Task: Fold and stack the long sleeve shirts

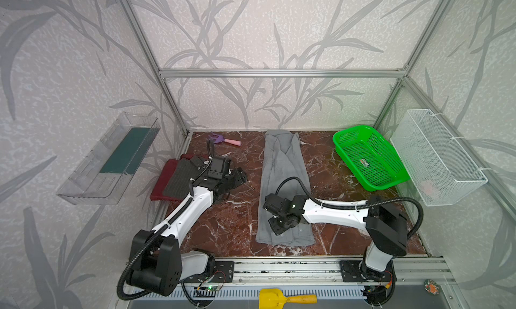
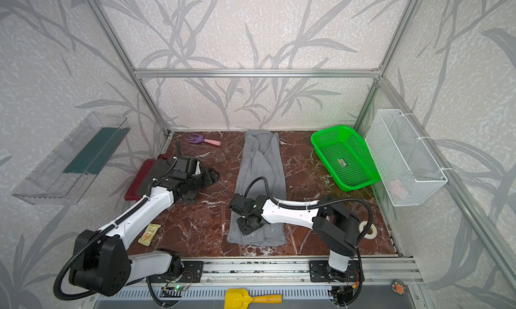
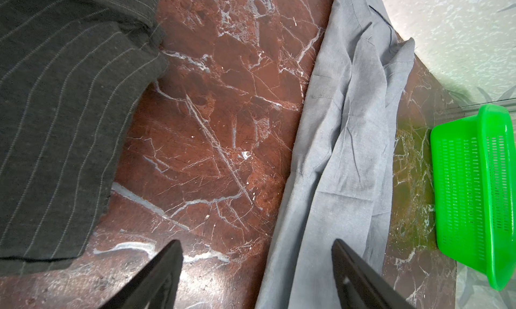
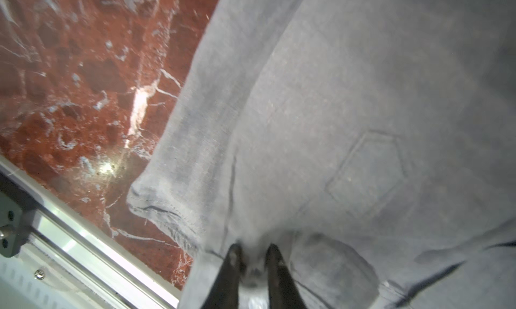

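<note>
The light grey shirt (image 1: 282, 168) lies on the surface (image 1: 229, 221) as a long strip beside the green basket (image 1: 377, 148), apart from it, its long axis roughly parallel to the basket's. The right tool (image 4: 252, 251) is at the strip's end farthest from the basket, jaws narrow on a pucker of cloth. The fold should carry that end toward the basket-level end. The left tool (image 3: 256, 242), wide and empty, hovers across the strip from the basket, beside the pinstriped shirt (image 3: 61, 98).

light grey shirt (image 1: 282, 165): long folded strip, centre | pinstriped shirt (image 1: 178, 182): folded atop maroon shirt (image 1: 163, 182), left
</note>
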Robot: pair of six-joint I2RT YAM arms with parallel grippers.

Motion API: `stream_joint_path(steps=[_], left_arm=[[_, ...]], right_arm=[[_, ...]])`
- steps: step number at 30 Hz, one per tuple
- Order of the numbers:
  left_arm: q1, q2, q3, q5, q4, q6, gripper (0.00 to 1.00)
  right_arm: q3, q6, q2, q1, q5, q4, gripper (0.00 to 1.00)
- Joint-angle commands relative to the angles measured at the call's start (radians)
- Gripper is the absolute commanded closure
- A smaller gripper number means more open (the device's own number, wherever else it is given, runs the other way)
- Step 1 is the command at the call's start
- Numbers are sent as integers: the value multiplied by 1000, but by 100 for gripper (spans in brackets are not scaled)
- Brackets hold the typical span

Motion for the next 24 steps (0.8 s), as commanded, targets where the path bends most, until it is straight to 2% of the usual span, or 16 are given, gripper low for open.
stream_joint_path(steps=[1, 3, 6, 11, 14, 17, 24], left_arm=[[6, 21, 48, 6, -15, 8, 15], [6, 60, 103, 19, -20, 17, 15], [6, 146, 207, 53, -9, 27, 15], [0, 354, 395, 87, 2, 49, 15], [-13, 488, 516, 89, 0, 72, 16], [-25, 611, 628, 93, 13, 82, 16], [-53, 861, 861, 113, 35, 84, 20]], right_arm=[[-9, 5, -54, 7, -17, -27, 65], [-8, -5, -153, 6, 21, -50, 56], [-16, -22, -255, -11, 117, -59, 48], [-60, -68, -294, -170, 5, 37, 46], [-75, -91, -252, -196, -60, 169, 46], [-19, -142, -153, -199, -99, 229, 46], [187, -205, 129, -198, -139, 161, 51]])
